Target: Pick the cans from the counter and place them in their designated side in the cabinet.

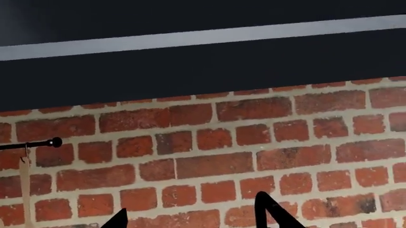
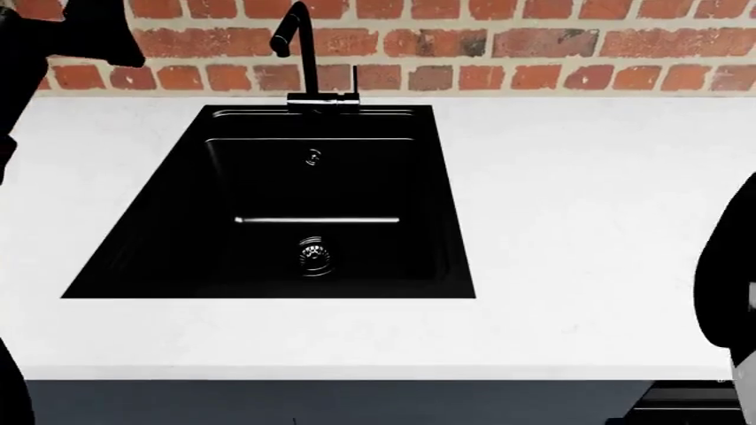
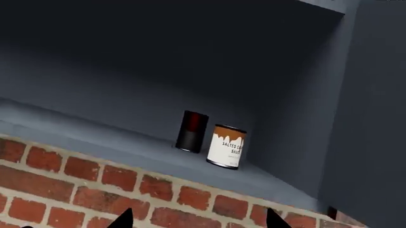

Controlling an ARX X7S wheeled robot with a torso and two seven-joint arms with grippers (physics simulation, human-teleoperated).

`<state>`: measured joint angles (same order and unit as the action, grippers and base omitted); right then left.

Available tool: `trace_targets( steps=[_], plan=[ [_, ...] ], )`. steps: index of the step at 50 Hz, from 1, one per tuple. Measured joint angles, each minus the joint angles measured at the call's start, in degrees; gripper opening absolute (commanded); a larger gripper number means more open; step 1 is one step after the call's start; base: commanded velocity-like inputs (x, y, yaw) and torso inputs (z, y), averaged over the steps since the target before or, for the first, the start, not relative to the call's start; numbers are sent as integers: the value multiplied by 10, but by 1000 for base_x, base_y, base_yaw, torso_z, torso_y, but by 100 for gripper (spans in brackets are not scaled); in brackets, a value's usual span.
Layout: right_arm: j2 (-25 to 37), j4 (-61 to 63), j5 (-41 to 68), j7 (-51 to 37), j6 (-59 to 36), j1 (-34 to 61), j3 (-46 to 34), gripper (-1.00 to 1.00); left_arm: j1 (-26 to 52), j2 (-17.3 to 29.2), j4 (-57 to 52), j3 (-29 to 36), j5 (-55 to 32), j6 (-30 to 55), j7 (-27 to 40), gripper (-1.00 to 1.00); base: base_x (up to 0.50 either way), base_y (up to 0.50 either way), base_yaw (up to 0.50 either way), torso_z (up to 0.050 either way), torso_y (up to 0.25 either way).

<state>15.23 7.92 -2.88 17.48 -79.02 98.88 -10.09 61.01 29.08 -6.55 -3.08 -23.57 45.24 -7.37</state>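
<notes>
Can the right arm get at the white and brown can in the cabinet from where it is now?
Probably yes. In the right wrist view the white and brown can stands near the shelf's front edge, with open space ahead of it. The dark red can stands just beside it, crowding one side.

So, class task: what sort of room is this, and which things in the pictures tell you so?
Most likely a kitchen. A black sink with a black tap is let into a white counter against a brick wall, and two cans stand on a shelf of a dark cabinet above the bricks.
</notes>
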Motion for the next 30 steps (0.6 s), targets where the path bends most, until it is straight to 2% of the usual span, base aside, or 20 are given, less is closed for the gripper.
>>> trace_targets(
  steps=[5, 14, 22, 26, 30],
  plan=[
    [-7, 108, -71, 62, -43, -56, -4, 100, -20, -5, -40, -22, -19, 17, 12, 100, 0, 0, 0, 0, 0],
    [-66, 227, -400, 322, -81, -156, -22, 100, -85, -25, -122, -71, -53, 38, 38, 100, 0, 0, 0, 0, 0],
    [-110, 300, -626, 500, -94, -234, -23, 100, -150, -47, -191, -125, -96, 70, 62, 100, 0, 0, 0, 0, 0],
    [-124, 343, -666, 524, -99, -285, -19, 100, -183, -60, -225, -155, -124, 93, 74, 100, 0, 0, 0, 0, 0],
    [-133, 397, -606, 462, -103, -352, -2, 100, -216, -72, -254, -183, -152, 116, 85, 100, -368, 0, 0, 0, 0]
  ],
)
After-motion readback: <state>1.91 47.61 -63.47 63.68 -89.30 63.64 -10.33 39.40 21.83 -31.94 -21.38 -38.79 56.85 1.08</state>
